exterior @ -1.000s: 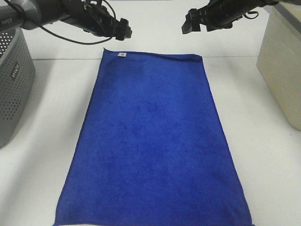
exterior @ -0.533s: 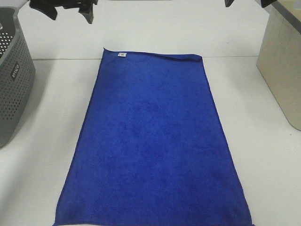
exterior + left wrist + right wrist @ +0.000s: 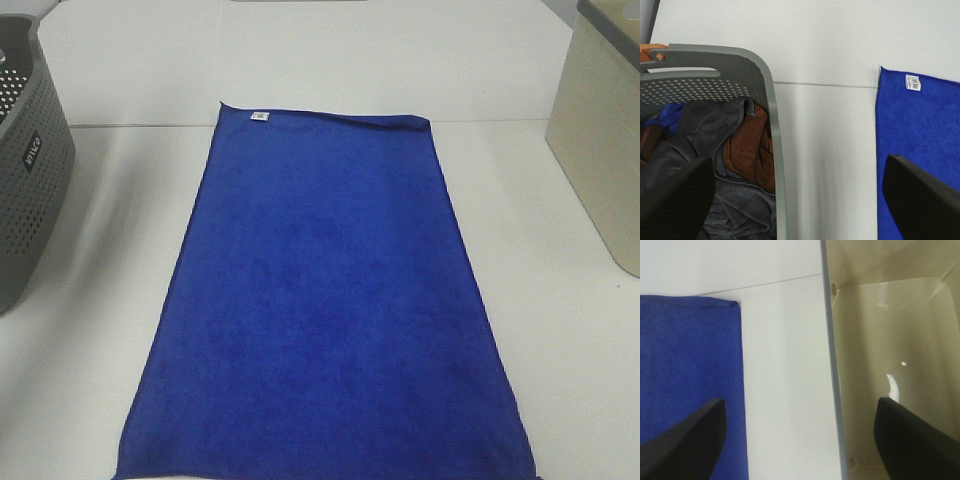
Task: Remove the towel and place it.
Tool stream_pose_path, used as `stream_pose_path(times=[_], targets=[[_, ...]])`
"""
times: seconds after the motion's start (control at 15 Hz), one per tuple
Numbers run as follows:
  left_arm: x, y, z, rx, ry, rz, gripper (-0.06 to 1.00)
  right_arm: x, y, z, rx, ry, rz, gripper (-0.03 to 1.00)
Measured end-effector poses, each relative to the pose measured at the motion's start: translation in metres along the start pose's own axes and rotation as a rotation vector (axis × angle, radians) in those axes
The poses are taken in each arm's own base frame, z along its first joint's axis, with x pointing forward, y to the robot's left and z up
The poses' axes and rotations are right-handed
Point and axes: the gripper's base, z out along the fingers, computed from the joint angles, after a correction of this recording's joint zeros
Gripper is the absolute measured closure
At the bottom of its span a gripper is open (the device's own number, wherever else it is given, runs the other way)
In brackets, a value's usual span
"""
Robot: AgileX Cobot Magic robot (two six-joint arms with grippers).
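We see the towel (image 3: pixel 325 310) flat on the white table (image 3: pixel 560 330), centre, long axis running near to far, near edge cut off by the frame. Nothing lies on it. Its far short edge carries a small white tag (image 3: pixel 260 116) at the left corner.

Left of the towel, apart from it, sits the grey basket (image 3: pixel 30 190), perforated wall, only partly in view. The left wrist view shows grey and brown cloths (image 3: pixel 735 160) piled inside it, with a bit of blue behind.

Right, also apart from the towel, stands a beige box (image 3: pixel 605 150); the right wrist view looks into it, showing a small white scrap (image 3: pixel 894 386) on its floor.

Neither arm shows in the high view. Left gripper (image 3: pixel 800 200): fingers spread wide, holding nothing, hovering between basket and towel. Right gripper (image 3: pixel 800 440): fingers wide apart too, empty, over the gap between towel and box.
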Motion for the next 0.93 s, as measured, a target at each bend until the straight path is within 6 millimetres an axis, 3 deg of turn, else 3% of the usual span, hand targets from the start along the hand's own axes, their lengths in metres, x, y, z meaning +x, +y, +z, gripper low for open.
stream_pose_path(times=[0.13,0.2,0.33,0.47,0.73,0.93], targets=[[0.008,0.000,-0.022,0.032,0.005,0.021,0.11,0.016,0.000,-0.033,-0.021,-0.034,-0.004,0.18],[0.019,0.001,-0.036,0.032,0.026,0.026,0.11,0.033,-0.001,-0.051,-0.028,-0.035,-0.008,0.18],[0.049,0.006,-0.069,0.024,0.067,0.040,0.11,0.079,-0.004,-0.091,-0.037,-0.050,-0.010,0.18],[0.092,0.014,-0.113,0.015,0.085,0.046,0.11,0.132,-0.009,-0.130,-0.046,-0.102,-0.015,0.18],[0.174,0.036,-0.180,-0.099,0.032,0.069,0.11,0.228,-0.022,-0.168,0.000,-0.199,-0.027,0.18],[0.223,0.048,-0.201,-0.154,-0.017,0.063,0.11,0.288,-0.029,-0.170,0.011,-0.253,-0.028,0.18]])
